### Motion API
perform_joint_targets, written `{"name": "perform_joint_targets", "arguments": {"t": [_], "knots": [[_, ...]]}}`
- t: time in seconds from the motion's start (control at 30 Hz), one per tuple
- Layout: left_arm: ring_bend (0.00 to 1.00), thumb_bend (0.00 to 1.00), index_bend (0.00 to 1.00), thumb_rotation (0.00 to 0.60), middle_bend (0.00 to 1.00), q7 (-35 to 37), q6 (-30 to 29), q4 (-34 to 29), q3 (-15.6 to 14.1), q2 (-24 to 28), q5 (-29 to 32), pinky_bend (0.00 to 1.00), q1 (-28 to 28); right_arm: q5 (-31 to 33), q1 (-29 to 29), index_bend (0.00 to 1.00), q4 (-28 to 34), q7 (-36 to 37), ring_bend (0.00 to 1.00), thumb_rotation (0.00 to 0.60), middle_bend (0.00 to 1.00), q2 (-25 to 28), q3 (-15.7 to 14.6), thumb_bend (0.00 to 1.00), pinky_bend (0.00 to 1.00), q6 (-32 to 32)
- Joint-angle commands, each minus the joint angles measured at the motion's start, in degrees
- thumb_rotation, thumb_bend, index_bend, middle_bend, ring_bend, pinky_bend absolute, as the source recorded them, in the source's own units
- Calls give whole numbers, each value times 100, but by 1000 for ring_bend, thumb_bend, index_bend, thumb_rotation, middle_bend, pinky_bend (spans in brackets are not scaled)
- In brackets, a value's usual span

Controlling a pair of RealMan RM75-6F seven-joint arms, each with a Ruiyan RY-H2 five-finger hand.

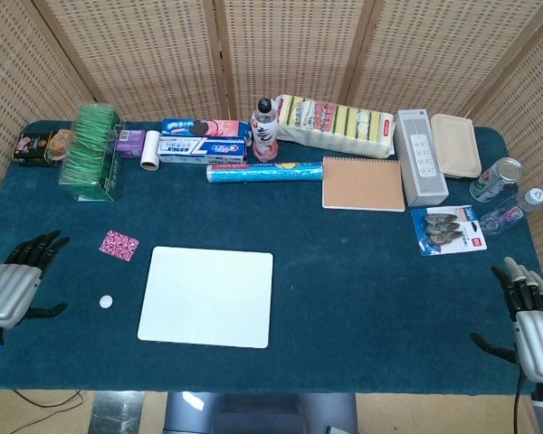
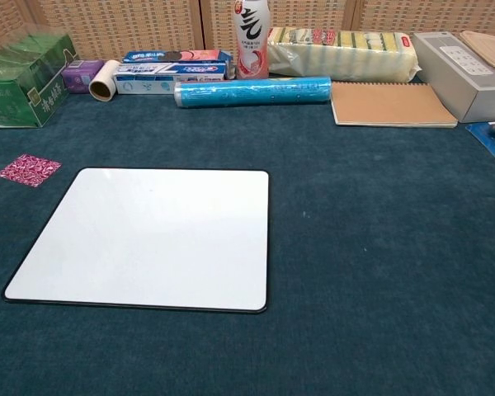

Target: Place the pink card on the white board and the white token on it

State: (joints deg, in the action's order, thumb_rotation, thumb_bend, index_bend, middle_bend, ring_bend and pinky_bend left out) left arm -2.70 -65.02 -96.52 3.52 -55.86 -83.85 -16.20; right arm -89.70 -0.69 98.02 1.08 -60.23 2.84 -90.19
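Note:
The pink patterned card [image 1: 119, 242] [image 2: 29, 169] lies flat on the blue cloth, just beyond the white board's far left corner. The white board [image 1: 207, 296] [image 2: 148, 237] is bare. A small round white token [image 1: 106, 301] sits on the cloth left of the board, seen only in the head view. My left hand [image 1: 20, 280] hovers over the table's left side, fingers spread and empty, left of the token and card. My right hand [image 1: 529, 318] stays at the front right corner, fingers apart, holding nothing. Neither hand shows in the chest view.
Along the back stand a green tea box [image 1: 94, 150], toothpaste boxes [image 1: 202, 149], a bottle [image 1: 265, 131], a blue roll [image 1: 264, 171], a sponge pack [image 1: 337, 124], a notebook [image 1: 363, 183] and a grey box [image 1: 420, 155]. A can, a clear bottle and a blister pack [image 1: 448, 228] lie at the right.

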Motion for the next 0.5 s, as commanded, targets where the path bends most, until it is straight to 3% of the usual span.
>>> {"name": "perform_joint_targets", "arguments": {"t": [0.03, 0.13, 0.33, 0.5], "knots": [[0, 146, 25, 600, 0, 247, 1104, 576, 307, -396, 526, 74, -787, 8, -4, 18, -6, 19, 4, 600, 0, 2, 6, 0, 0, 10], [0, 187, 112, 600, 0, 411, 1578, 1157, 460, -817, 898, 75, -1137, 92, -33, 18, -33, 62, 4, 600, 0, -1, 23, 0, 0, 99], [0, 202, 210, 600, 0, 383, 1911, 1884, 590, -1398, 1259, 74, -1503, 281, -95, 19, -100, 107, 4, 600, 0, -19, 84, 0, 0, 258], [0, 211, 221, 600, 0, 286, 2031, 2344, 587, -1814, 1382, 74, -1689, 271, -105, 19, -102, 94, 4, 600, 0, -29, 79, 0, 0, 275]]}}
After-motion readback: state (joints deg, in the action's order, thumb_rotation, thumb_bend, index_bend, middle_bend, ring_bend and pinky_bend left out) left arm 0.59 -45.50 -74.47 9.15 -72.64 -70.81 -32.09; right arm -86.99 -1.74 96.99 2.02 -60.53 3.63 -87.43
